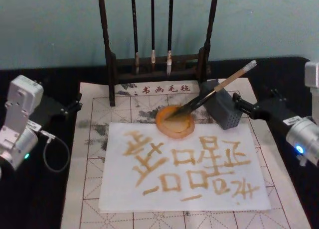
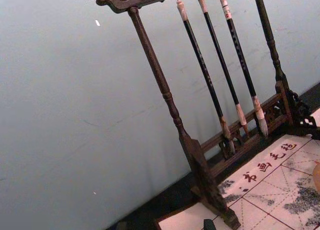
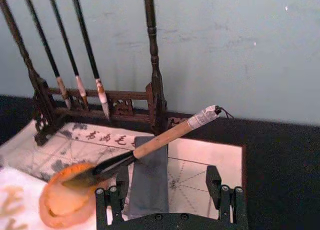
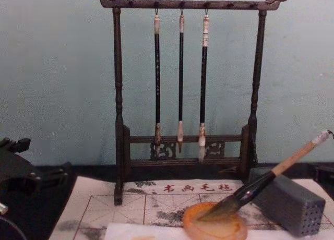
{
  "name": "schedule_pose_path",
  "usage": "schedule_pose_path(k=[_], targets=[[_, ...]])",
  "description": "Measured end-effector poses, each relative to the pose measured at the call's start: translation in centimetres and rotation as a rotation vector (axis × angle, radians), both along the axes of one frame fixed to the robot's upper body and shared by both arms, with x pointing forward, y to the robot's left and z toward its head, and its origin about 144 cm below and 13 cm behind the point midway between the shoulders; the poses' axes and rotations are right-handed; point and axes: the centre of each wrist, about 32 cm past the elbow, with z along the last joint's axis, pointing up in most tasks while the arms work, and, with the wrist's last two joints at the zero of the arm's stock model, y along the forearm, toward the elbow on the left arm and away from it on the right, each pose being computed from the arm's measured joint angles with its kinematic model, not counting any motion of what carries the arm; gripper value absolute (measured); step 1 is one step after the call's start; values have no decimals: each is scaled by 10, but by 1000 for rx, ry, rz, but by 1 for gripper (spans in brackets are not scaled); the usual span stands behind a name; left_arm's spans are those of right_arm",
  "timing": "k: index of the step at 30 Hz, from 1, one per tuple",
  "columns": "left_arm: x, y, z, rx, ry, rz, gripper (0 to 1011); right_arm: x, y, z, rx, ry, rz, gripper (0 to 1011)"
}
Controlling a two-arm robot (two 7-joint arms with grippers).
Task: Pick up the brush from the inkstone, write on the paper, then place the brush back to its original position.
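The brush (image 1: 219,87) lies with its dark bristle tip in the orange inkstone (image 1: 167,132) and its tan handle leaning across a grey block (image 1: 224,109). The white paper (image 1: 184,189) in front of the inkstone bears several amber characters. My right gripper (image 1: 238,102) hovers just right of the grey block, open and holding nothing. In the right wrist view its fingers (image 3: 107,200) stand wide apart on either side of the block (image 3: 150,175), below the brush handle (image 3: 160,140) and beside the inkstone (image 3: 60,205). My left gripper (image 1: 75,103) is parked at the mat's left edge.
A dark wooden rack (image 1: 110,64) with three thin hanging brushes (image 4: 180,78) stands behind the inkstone. A gridded felt mat (image 1: 94,189) lies under the paper on a black tabletop. A cable (image 1: 52,154) loops by the left arm.
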Motion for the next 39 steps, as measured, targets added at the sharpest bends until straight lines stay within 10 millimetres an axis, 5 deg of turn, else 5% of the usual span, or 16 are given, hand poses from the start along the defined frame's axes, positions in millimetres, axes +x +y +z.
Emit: schedule_pose_path(k=[20, 39], targets=[[0, 0, 0, 0, 0, 0, 1001, 22, 16, 7, 392, 221, -117, 1000], [0, 0, 0, 0, 0, 0, 1001, 42, 24, 9, 587, 309, -161, 1000]])
